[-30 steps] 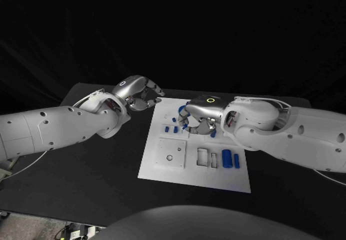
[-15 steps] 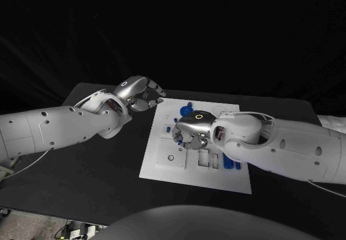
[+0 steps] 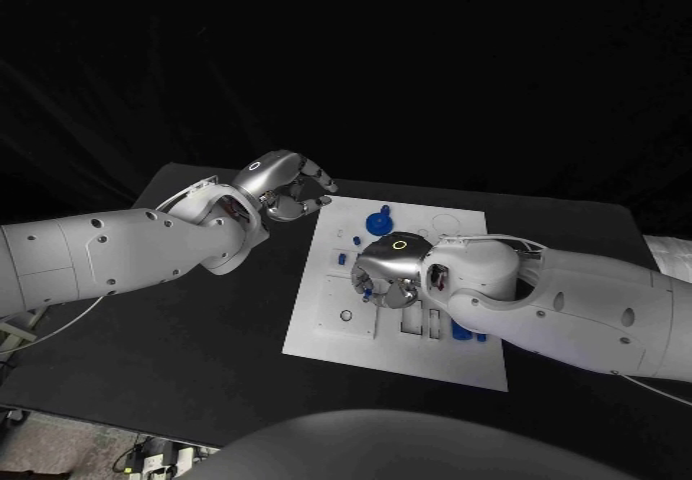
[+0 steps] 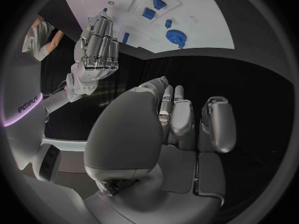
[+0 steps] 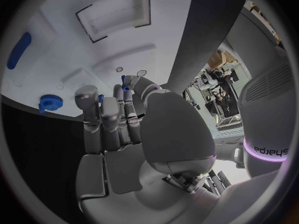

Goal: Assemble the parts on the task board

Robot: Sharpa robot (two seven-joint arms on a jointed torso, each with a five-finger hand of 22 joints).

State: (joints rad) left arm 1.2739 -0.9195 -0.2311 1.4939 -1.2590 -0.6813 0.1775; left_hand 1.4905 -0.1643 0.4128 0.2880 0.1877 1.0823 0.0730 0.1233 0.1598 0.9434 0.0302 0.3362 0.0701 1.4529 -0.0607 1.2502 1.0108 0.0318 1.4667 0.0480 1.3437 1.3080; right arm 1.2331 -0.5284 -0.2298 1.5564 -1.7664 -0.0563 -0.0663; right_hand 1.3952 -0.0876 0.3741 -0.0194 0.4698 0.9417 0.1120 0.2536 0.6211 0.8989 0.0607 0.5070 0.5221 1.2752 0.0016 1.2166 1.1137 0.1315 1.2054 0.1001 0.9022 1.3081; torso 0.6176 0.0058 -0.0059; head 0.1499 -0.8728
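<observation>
Since a second ago my right hand (image 3: 392, 272) has swung from the far middle of the task board (image 3: 361, 345) toward its left middle, and the blue gear (image 3: 379, 220) it was covering now sits exposed at the board's far edge; my left hand (image 3: 289, 185) has barely budged. Readable writing: "sharpa" on my body in the right wrist view, mirrored, beside a glowing purple band, and the same word on my body in the left wrist view. Now the poses. Right hand is palm down over the board, fingers (image 5: 102, 119) lying close together and bent toward the white surface, with a small blue part (image 5: 126, 81) at the fingertips; I can't tell whether that piece is pinched or just sitting on the board under them. Left hand hovers off the board's far left corner above the black table (image 3: 173, 350), fingers (image 4: 182, 122) curled in together with nothing in them. On the board, I see a small blue peg (image 3: 340, 258) just left of the right hand, a long blue part (image 5: 19, 50) lying well away from the fingers in the right wrist view, and a square recessed plate (image 5: 115, 15) with dark outline near it.
</observation>
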